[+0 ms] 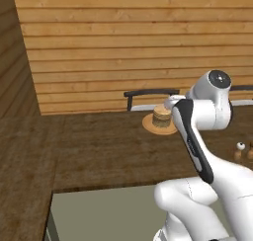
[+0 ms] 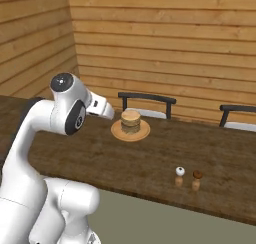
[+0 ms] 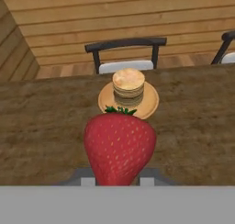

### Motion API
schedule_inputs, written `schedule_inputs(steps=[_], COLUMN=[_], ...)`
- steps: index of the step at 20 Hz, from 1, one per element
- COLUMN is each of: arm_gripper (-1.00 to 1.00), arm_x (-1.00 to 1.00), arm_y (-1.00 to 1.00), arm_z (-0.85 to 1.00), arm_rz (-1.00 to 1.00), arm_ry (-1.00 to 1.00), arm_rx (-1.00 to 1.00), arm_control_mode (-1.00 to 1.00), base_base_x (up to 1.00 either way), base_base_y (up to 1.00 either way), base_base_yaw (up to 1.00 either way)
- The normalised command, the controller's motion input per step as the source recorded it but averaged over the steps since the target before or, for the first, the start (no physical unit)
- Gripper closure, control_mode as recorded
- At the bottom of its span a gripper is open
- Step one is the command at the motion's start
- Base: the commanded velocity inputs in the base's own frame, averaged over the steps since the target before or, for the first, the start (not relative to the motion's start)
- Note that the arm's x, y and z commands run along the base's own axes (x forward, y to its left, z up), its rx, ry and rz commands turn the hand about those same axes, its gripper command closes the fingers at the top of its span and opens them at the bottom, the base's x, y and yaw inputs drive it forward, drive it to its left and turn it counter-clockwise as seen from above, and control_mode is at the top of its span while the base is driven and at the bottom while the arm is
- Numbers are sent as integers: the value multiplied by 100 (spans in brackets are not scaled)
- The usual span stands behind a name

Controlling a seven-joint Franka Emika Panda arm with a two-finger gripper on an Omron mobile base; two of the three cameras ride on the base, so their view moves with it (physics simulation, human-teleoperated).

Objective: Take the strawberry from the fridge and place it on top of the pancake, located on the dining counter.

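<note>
Nearest you, the gripper (image 3: 114,179) pinches the red seeded strawberry (image 3: 119,147), carried clear above the dark-brown wood-grain dining counter (image 3: 41,126). Beyond, the tan pancake stack (image 3: 128,86) waits on its orange round plate (image 3: 149,106), presumably the drop target. Farthest, a black-backed chair (image 3: 124,46).

Back wall (image 1: 123,42): horizontal light-brown wood planks, spanning 10 to 2 o'clock in both base views. Side wall (image 1: 12,62) at 9 o'clock in left base view: same planking, darker, in shade.

Chair (image 2: 146,104): dark top rail, pale seat, behind the far desk edge at 12 o'clock in right base view. Second chair (image 2: 239,115), same build, at 3 o'clock, partly cut by frame edge.

Floor (image 3: 64,70): light wood, visible beyond the desk in hand view. Lighting even, no hard shadows.
</note>
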Motion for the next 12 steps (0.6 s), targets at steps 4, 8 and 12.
schedule_inputs(steps=[4,8,12], arm_gripper=[100,100,100], arm_x=[92,81,61], arm_y=[-28,-37,-17], arm_z=[-14,-31,-41], arm_rz=[0,0,0], arm_ry=[17,6,2], arm_rx=[0,0,0], arm_control_mode=[-100,-100,-100], base_base_x=[0,0,0], base_base_y=[0,0,0], base_base_yaw=[0,0,0])
